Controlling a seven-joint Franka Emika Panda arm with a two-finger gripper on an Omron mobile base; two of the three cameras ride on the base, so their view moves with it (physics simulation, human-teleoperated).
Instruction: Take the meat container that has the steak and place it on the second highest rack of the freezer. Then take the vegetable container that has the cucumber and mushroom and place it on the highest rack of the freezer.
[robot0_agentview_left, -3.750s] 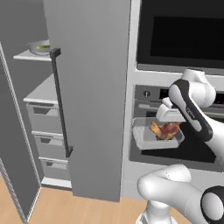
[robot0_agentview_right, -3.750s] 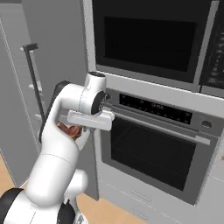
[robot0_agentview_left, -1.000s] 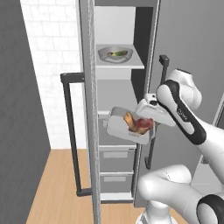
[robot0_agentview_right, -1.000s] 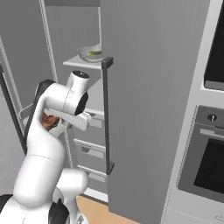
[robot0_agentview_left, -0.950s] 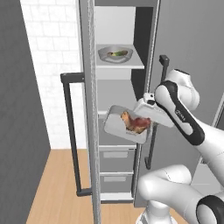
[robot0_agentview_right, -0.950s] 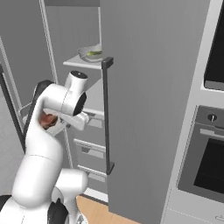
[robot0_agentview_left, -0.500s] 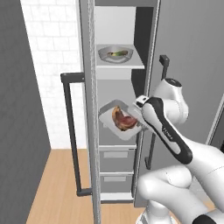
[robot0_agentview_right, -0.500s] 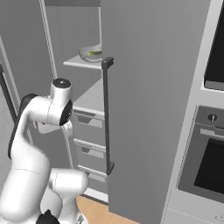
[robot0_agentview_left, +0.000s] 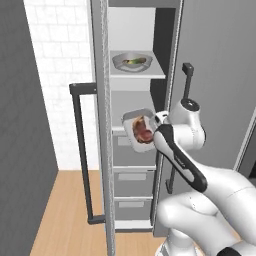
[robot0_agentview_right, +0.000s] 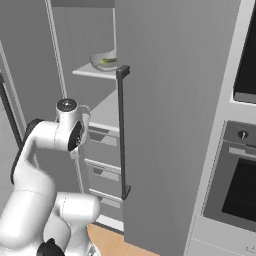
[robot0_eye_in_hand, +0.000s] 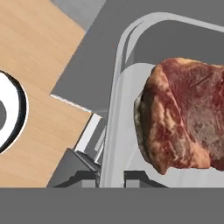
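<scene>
Apparently tilted, the meat container (robot0_agentview_left: 140, 131) hangs pinched between the fingers (robot0_eye_in_hand: 87, 175).

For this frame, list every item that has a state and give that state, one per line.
Freezer door: open.
Meat container: held tilted at the second rack, rim between the tool's fingers.
Steak: inside the meat container.
Tool: shut on the container rim.
Vegetable container: resting on the highest shelf.
Freezer drawers: closed.
Oven door: closed.

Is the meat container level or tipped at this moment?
Tipped. The meat container shows its open face and the steak sideways toward the camera.
</scene>
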